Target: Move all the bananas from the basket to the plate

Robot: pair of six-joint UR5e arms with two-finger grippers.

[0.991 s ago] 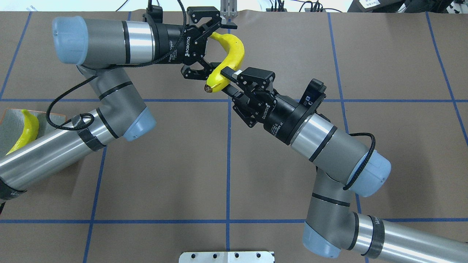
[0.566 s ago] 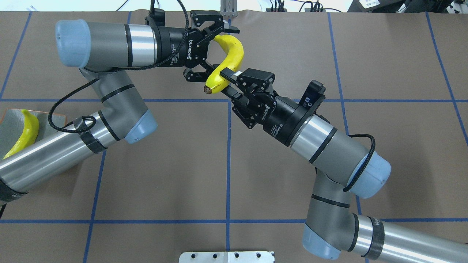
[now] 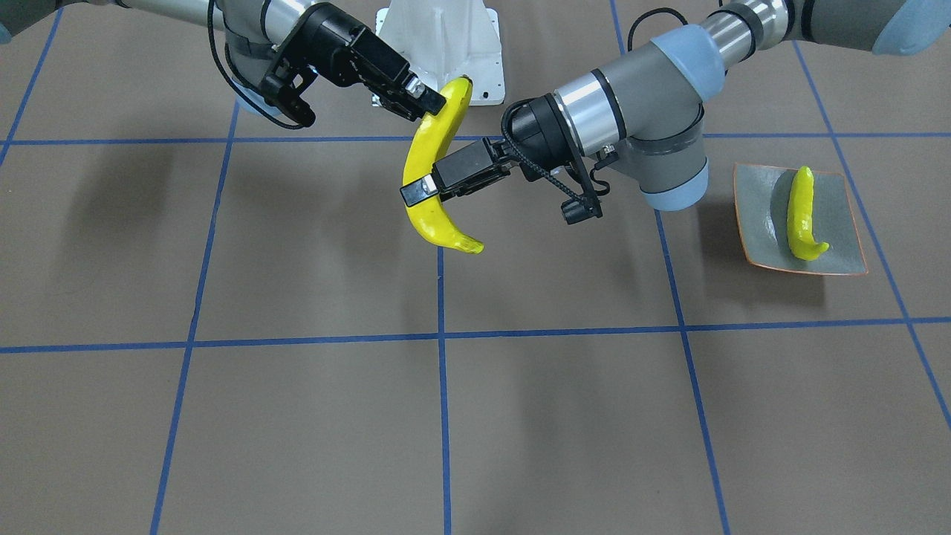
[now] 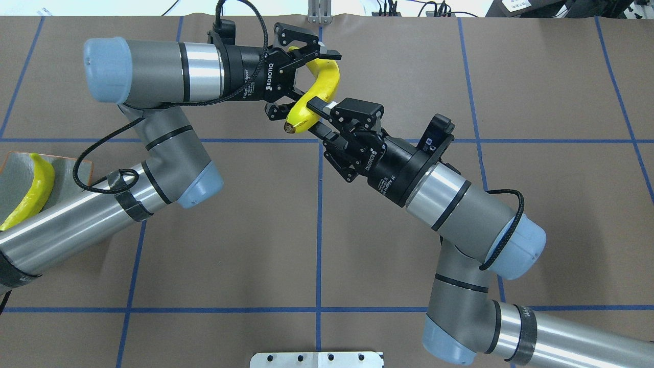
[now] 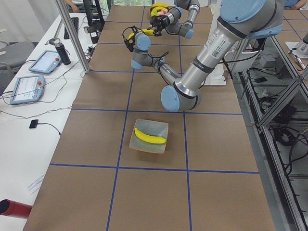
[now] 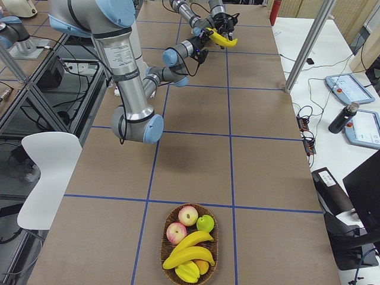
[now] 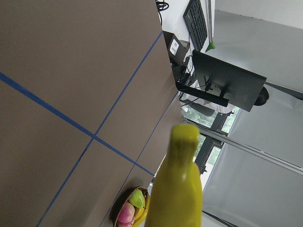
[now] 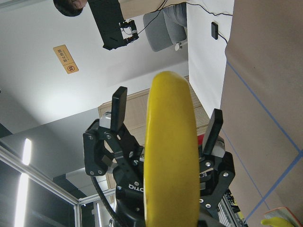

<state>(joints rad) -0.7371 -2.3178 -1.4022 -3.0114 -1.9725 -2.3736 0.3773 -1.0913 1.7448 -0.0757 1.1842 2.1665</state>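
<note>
Hand-over, seemingly: glossy yellow curved banana (image 4: 328, 82) is pinched by right gripper (image 4: 315, 116); spread jaws of left gripper (image 8: 168, 106) must be closed next

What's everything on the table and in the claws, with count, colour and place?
table: one, brown, blue-taped, beneath both arms
plate: one, grey-green with orange rim, table's end on robot's left
plate banana: one, yellow, lying on the plate
basket: one, brown wicker, table's end on robot's right
basket bananas: at least two, yellow, in the basket
round fruit: four, two pink-red, one green, one orange, in the basket
held banana: one, yellow, midair above the table
left claw: one, black, open, straddling the held banana
right claw: one, black, shut on the held banana
</note>
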